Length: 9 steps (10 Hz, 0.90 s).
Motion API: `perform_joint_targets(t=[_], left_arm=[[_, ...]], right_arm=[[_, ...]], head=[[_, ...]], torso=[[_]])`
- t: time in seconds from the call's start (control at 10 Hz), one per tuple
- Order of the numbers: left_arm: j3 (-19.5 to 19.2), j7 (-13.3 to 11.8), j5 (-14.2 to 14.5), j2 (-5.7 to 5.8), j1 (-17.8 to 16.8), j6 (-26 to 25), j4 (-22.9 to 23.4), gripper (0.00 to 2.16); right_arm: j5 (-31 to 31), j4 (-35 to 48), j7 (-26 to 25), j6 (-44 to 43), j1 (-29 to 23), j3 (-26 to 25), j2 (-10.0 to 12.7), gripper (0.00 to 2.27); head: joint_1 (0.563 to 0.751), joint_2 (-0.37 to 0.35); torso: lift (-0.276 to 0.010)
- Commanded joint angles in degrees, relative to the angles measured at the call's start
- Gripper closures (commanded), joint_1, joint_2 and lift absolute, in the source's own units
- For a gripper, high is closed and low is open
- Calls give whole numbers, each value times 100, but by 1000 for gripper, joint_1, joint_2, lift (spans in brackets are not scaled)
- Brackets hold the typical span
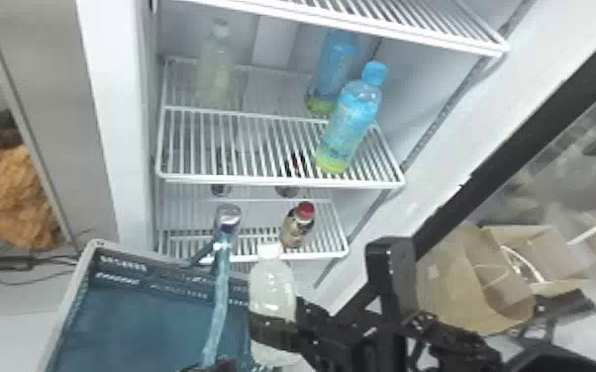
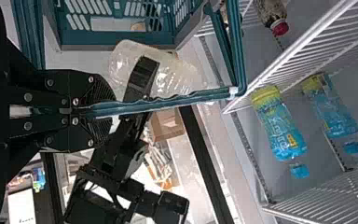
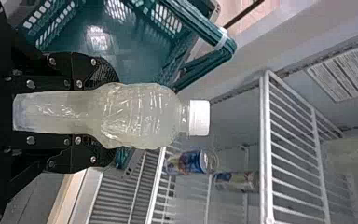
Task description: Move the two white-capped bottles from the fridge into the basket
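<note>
The right pincer point(image 3: 109, 116) pinches one white-capped bottle point(image 3: 142, 116) by its lower part, a finger on either side, with the cap pointing up. The left pincer point(image 2: 108, 111) is pressed together on the basket handle point(image 2: 168, 102), which rises to the left of the bottle.

Just left of the right pincer lies the blue-green basket point(image 1: 128, 321), its open inside close by. Ahead of that pincer and a little beyond the bottle, a red-capped bottle point(image 1: 298, 227) stands on a low fridge shelf. Higher and farther ahead, two blue-capped bottles point(image 1: 349, 123) stand on the middle shelf point(image 1: 282, 183). The second white-capped bottle point(image 1: 217, 69) is on that same shelf, well apart from the right pincer, ahead of it and to its left, toward the back.

The step in hand seems to be carrying the first bottle to the basket, so neither is delivered. The next move calls for the right pincer to go left over the basket, clear the handle, lower the bottle and only then spread. The left pincer should hold the handle steady meanwhile; a knock against it could tip the bottle.
</note>
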State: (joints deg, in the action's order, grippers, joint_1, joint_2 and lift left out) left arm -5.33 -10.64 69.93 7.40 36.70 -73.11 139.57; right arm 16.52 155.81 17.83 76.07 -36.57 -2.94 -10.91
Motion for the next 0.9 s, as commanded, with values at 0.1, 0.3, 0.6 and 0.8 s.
perform_joint_targets(t=[0.1, 0.3, 0.6, 0.8], left_arm=[[-4, 0, 11, -2, 0, -1, 0, 1194], [-4, -9, 11, -2, 0, -1, 0, 1194], [-4, -9, -1, -2, 0, -1, 0, 1194], [8, -9, 11, 7, 0, -1, 0, 1194]], right_arm=[[165, -176, 124, -27, 268, 260, -113, 1026], [211, -218, 124, -41, 268, 282, -113, 829], [165, -218, 124, -112, 268, 282, -104, 140], [108, -218, 124, -196, 240, 260, -86, 110]], head=[[695, -319], [695, -289], [695, -282], [695, -281]], torso=[[0], [0], [0], [0]])
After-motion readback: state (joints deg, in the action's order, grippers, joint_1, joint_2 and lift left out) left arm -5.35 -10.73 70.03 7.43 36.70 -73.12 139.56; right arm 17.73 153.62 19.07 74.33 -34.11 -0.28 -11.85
